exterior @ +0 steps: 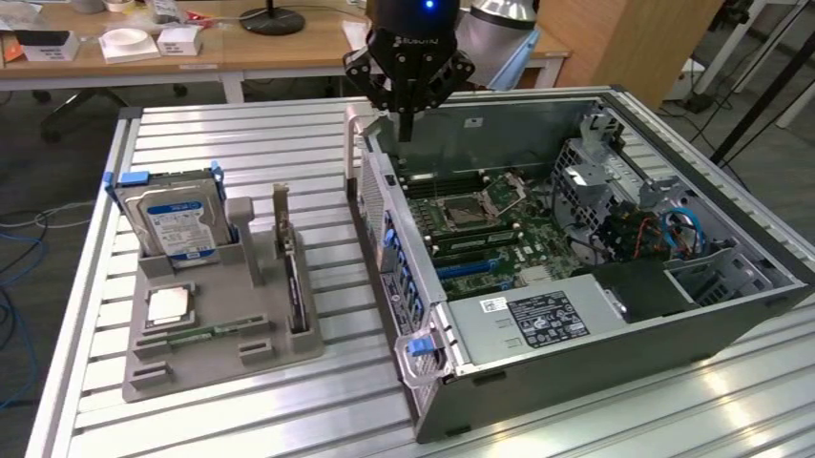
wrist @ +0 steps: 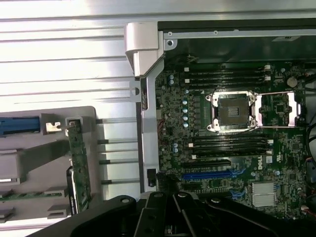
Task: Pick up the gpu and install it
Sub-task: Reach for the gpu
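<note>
Nothing is installed yet: the gpu (exterior: 294, 286) stands on edge in the gray holder (exterior: 191, 367) at the exterior view's left, while the end effector (exterior: 405, 132), clenched empty, hovers over the open computer case (exterior: 713, 315).

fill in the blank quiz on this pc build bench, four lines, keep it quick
1. The gripper hangs above the computer case, holding ___.
2. The gpu stands on edge in the gray holder, on the exterior view's ___ of the case.
3. The hard drive has a label that is blue and ___.
4. The processor socket inside the case is ___.

Missing words: nothing; left; white; empty
</note>
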You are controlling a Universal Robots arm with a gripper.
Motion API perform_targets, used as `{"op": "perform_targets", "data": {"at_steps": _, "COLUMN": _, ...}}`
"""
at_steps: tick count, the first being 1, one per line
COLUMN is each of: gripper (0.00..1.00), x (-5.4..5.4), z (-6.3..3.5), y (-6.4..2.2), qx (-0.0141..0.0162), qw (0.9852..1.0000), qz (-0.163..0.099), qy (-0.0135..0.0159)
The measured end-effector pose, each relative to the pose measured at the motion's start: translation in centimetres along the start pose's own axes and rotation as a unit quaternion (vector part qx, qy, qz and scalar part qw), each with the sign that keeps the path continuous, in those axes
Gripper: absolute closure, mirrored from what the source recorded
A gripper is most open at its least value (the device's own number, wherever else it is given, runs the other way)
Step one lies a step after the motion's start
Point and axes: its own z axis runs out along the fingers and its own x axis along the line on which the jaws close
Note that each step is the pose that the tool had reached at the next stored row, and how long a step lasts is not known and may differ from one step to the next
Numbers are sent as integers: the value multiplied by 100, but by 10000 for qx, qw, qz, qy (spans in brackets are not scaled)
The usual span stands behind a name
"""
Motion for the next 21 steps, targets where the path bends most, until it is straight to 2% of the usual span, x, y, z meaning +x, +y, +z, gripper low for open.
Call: {"op": "perform_targets", "data": {"at_steps": 21, "gripper": 89, "x": 218, "z": -4, "y": -16, "qx": 0, "qw": 10000, "qz": 0, "qy": 0}}
